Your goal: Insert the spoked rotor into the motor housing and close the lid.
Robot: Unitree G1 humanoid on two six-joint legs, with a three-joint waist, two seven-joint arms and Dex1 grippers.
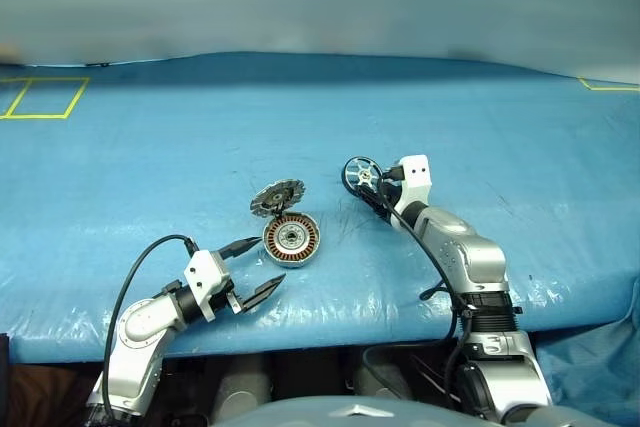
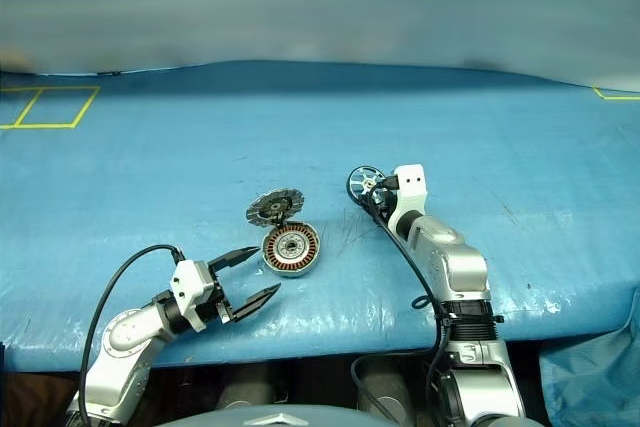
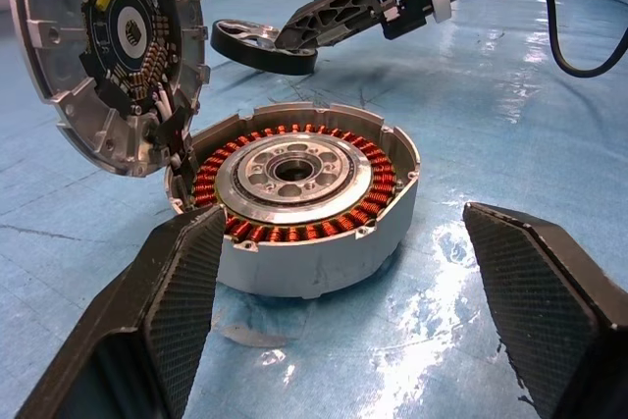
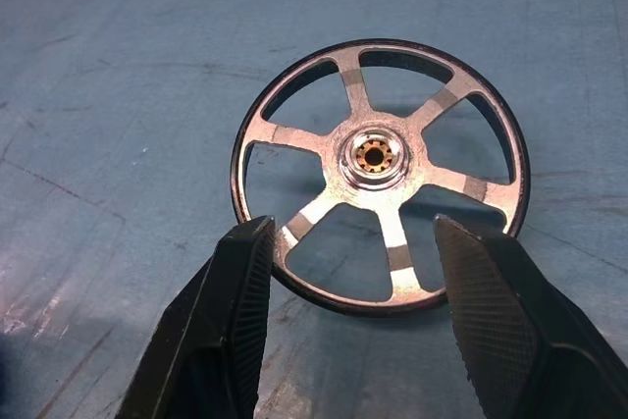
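Note:
The motor housing (image 1: 291,238), a silver cup with copper windings, sits on the blue table. Its lid (image 1: 276,197) stands open, hinged at the housing's far left side, with the patterned inner face showing (image 3: 108,56). My left gripper (image 1: 272,259) is open just in front of the housing, and its fingers (image 3: 167,311) point at the housing without touching it. To the right of the housing, the spoked rotor (image 1: 360,175) is tilted up off the table. My right gripper (image 4: 353,242) is part open at the rotor's near rim, and the rotor's hub (image 4: 374,155) faces the right wrist view.
The table wears a blue cover (image 1: 200,147). Yellow tape marks a square at the far left (image 1: 45,97) and a corner at the far right (image 1: 605,85). The table's front edge (image 1: 330,332) runs under both arms.

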